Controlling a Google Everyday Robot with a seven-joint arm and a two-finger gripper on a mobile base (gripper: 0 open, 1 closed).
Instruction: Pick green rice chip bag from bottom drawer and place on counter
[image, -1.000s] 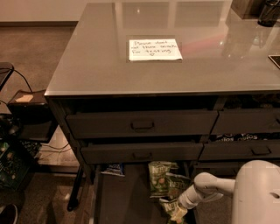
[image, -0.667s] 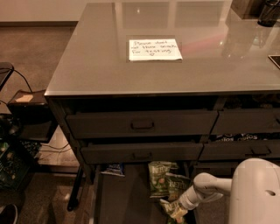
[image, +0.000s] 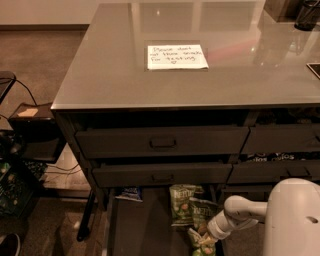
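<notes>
The bottom drawer (image: 145, 227) is pulled open, showing its flat dark floor. The green rice chip bag (image: 182, 204) stands at the drawer's back right, with a second similar green bag (image: 201, 214) just in front of it. My gripper (image: 201, 245) reaches down from the white arm (image: 240, 212) at the lower right and sits at the lower end of the bags, near the frame's bottom edge. The glossy grey counter (image: 110, 65) bears the white handwritten note (image: 176, 56).
A blue snack bag (image: 129, 193) lies at the drawer's back left. Two upper drawers (image: 160, 142) with recessed handles are nearly closed. A dark cup (image: 306, 15) stands on the counter's far right. A black box (image: 31, 131) and cables sit on the floor at left.
</notes>
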